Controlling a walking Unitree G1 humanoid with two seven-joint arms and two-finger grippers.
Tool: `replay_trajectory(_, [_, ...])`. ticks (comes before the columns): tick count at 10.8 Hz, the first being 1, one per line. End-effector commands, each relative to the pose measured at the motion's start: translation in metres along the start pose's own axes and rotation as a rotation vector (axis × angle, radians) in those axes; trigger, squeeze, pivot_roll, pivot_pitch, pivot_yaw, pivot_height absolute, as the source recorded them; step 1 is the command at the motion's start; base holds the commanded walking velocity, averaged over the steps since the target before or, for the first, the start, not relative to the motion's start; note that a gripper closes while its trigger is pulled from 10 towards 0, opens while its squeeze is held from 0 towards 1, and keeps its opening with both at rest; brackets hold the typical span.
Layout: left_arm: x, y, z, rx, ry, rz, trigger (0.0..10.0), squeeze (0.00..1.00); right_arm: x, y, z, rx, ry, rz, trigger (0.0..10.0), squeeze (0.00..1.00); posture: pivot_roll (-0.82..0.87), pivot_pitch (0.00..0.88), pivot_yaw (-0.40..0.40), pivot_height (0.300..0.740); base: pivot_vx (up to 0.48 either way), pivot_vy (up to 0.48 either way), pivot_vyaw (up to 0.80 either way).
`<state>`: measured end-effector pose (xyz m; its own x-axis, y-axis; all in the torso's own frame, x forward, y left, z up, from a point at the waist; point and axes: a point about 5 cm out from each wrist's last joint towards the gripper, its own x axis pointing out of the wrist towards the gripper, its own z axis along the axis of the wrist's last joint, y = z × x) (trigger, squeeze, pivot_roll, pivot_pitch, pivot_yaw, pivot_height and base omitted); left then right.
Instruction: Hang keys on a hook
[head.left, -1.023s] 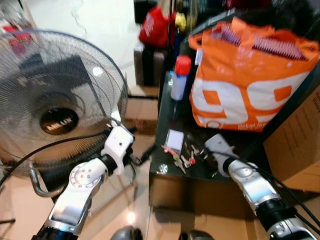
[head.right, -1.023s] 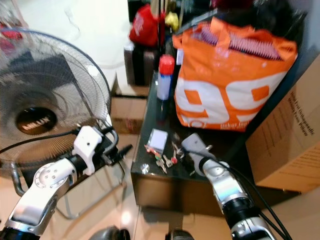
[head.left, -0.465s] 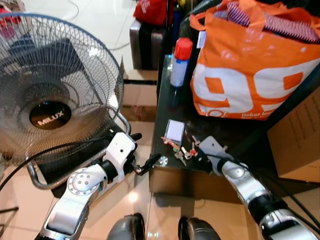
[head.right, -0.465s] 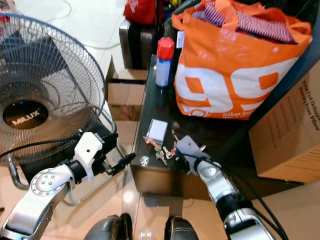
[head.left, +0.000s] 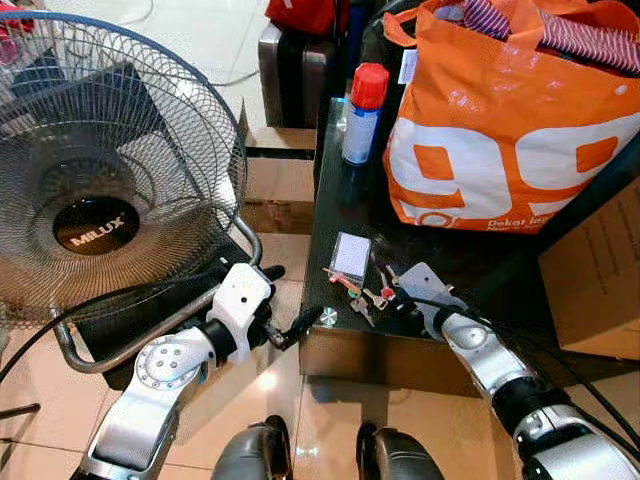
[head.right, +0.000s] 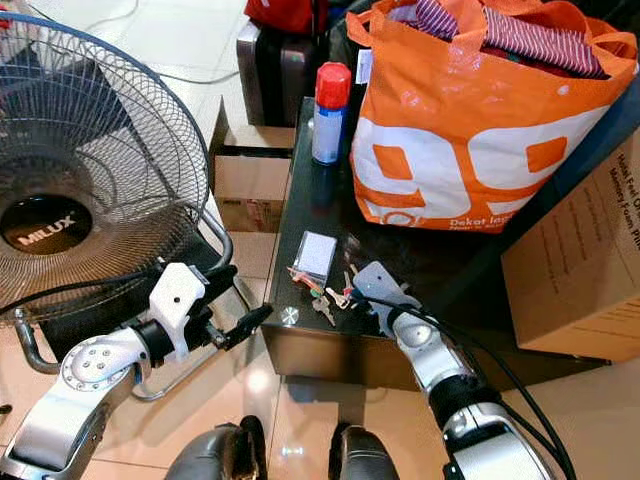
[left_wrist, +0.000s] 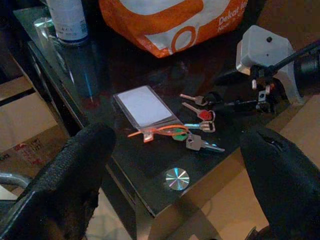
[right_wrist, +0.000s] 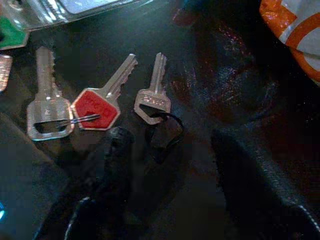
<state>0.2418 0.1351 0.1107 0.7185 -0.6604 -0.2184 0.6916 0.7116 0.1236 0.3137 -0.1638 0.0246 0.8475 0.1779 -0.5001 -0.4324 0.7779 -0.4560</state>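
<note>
Count from my head camera: one fan (head.left: 100, 170), one spray can (head.left: 363, 114), one orange bag (head.left: 510, 130), two cardboard boxes (head.left: 600, 275). On the table (head.left: 480, 275) by my right gripper (head.left: 398, 299): one card (left_wrist: 145, 106), about five keys (left_wrist: 197, 127).

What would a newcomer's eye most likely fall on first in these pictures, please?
Probably the big orange and white shopping bag at the back of the dark glossy table, with a red-capped spray can beside it. Next, the large wire-caged floor fan on the robot's left. Then the small bunch of silver keys near the table's front edge, where the right hand hovers open just above them.
</note>
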Motion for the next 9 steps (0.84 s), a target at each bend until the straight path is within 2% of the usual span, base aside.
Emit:
replay_trajectory(1, [-0.002, -0.001, 0.001, -0.003, -0.001, 0.000, 10.0, 0.00, -0.004, 0.000, -0.021, 0.003, 0.090, -0.008, 0.0, 0.00, -0.08, 0.248, -0.018, 0.740, 0.000, 0.000, 0.00])
replay_trajectory(6, [0.000, -0.002, 0.001, -0.005, -0.003, 0.009, 10.0, 0.00, -0.010, -0.013, -0.032, 0.009, 0.113, -0.006, 0.0, 0.00, -0.08, 0.234, -0.021, 0.740, 0.000, 0.000, 0.00])
replay_trajectory(7, [0.001, -0.002, 0.001, -0.004, -0.004, 0.012, 10.0, 0.00, -0.013, -0.012, -0.033, 0.036, 0.083, 0.015, 3.9, 0.00, -0.09, 0.231, -0.020, 0.740, 0.000, 0.000, 0.00])
replay_trajectory(8, [0.001, -0.002, 0.001, -0.005, -0.004, 0.012, 10.0, 0.00, -0.015, -0.010, -0.034, 0.041, 0.063, 0.030, 10.0, 0.00, -0.09, 0.230, -0.019, 0.740, 0.000, 0.000, 0.00])
replay_trajectory(9, [0.002, -0.002, 0.001, -0.005, -0.004, 0.012, 10.0, 0.00, -0.018, -0.009, -0.038, 0.037, 0.067, 0.017, 10.0, 0.00, -0.09, 0.229, -0.014, 0.740, 0.000, 0.000, 0.00])
